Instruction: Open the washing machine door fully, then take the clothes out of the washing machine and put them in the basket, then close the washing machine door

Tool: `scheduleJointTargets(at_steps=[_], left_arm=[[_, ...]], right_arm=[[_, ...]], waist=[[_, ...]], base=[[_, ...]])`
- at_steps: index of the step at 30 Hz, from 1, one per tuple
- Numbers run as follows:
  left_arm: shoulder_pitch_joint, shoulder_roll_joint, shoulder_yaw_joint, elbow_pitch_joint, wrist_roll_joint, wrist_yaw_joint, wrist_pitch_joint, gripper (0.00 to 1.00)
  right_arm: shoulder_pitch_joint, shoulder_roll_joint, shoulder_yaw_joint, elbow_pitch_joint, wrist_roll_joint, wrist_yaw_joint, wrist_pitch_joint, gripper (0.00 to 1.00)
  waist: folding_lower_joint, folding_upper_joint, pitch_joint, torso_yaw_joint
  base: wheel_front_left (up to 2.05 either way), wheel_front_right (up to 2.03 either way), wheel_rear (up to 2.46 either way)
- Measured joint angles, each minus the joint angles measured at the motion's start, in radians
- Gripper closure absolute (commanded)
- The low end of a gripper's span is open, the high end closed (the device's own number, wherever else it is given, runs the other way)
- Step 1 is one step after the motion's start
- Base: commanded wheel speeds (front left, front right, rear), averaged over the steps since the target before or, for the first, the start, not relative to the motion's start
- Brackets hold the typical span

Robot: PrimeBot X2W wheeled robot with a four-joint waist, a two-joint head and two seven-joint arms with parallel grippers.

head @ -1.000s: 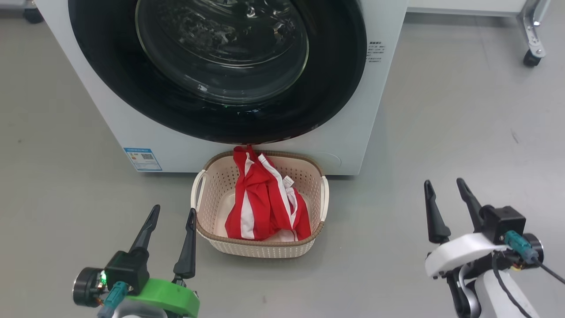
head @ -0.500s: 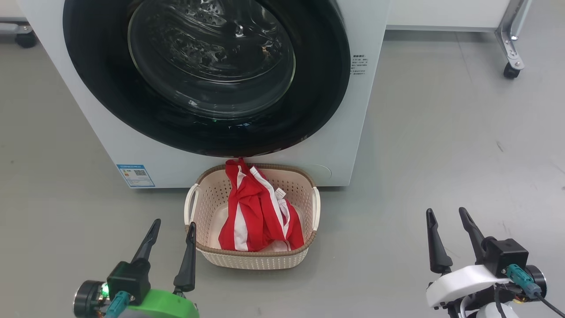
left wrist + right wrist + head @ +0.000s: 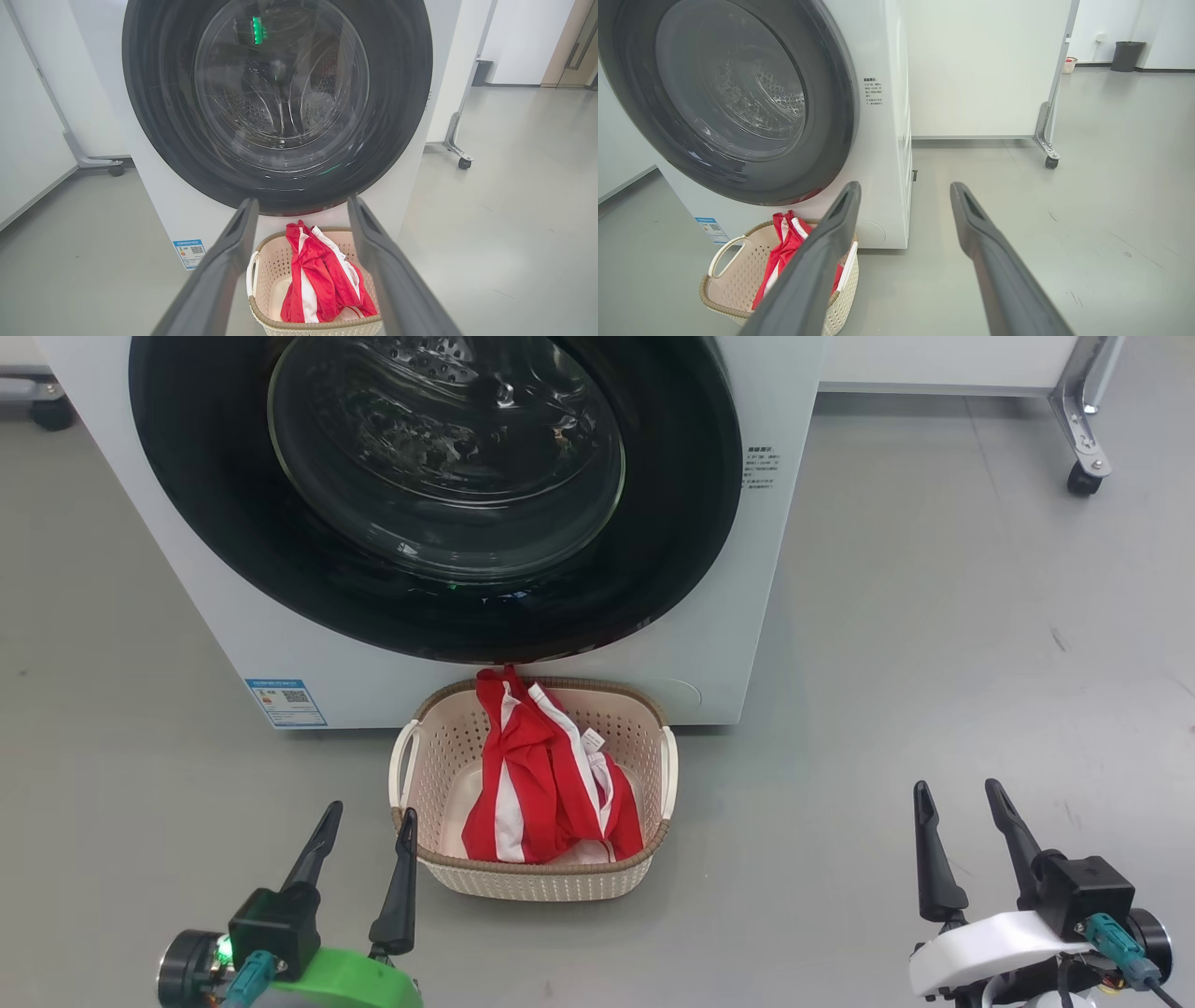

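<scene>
While the left tool [image 3: 371,810] and right tool [image 3: 957,785] gape empty, red striped clothes [image 3: 537,775] slump in the perforated basket [image 3: 532,883]

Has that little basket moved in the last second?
No. The basket keeps its place against the washing machine, same gap to the blue label; the whole view shifted, so the camera moved.

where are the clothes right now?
Head view, centre: the clothes lie heaped in the basket, which stands on the floor in front of the washing machine, just below the washing machine door. The left gripper is the nearer one.
</scene>
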Motion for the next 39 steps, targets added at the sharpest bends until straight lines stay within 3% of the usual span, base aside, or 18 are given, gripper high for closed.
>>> scheduleJointTargets(at_steps=[39], left_arm=[[0.0,0.0,-0.008,-0.016,-0.001,0.012,0.008,0.0]], right_arm=[[0.064,-0.003,-0.006,-0.09,0.0,-0.018,0.005,0.0]], waist=[[0.0,0.0,0.008,0.008]], base=[[0.0,0.0,0.0]])
